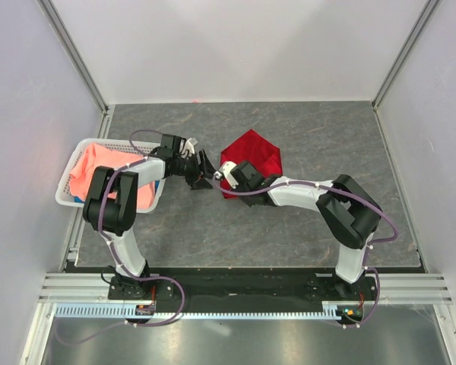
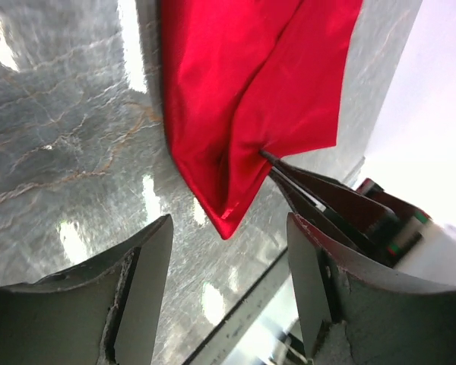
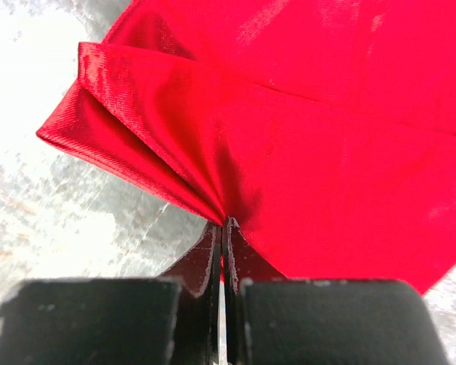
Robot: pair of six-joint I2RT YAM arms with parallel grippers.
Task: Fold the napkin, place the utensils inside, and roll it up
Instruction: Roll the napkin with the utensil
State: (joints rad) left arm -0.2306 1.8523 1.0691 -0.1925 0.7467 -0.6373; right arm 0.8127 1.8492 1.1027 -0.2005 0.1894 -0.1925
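The deep red napkin (image 1: 252, 156) lies crumpled and partly folded on the grey table, at the middle. My right gripper (image 1: 228, 174) is shut on the napkin's near-left edge; in the right wrist view the cloth (image 3: 327, 129) bunches into pleats where the closed jaws (image 3: 224, 228) pinch it. My left gripper (image 1: 202, 177) is open and empty, just left of the napkin's corner. In the left wrist view the napkin's pointed corner (image 2: 235, 114) hangs just beyond the open fingers (image 2: 148, 281), and the right gripper's tip (image 2: 330, 201) shows pinching the cloth. The spoon is out of view.
A white basket (image 1: 70, 182) stands at the table's left edge and holds a salmon-pink cloth (image 1: 99, 163) with a bit of blue cloth under it. White walls close the table on three sides.
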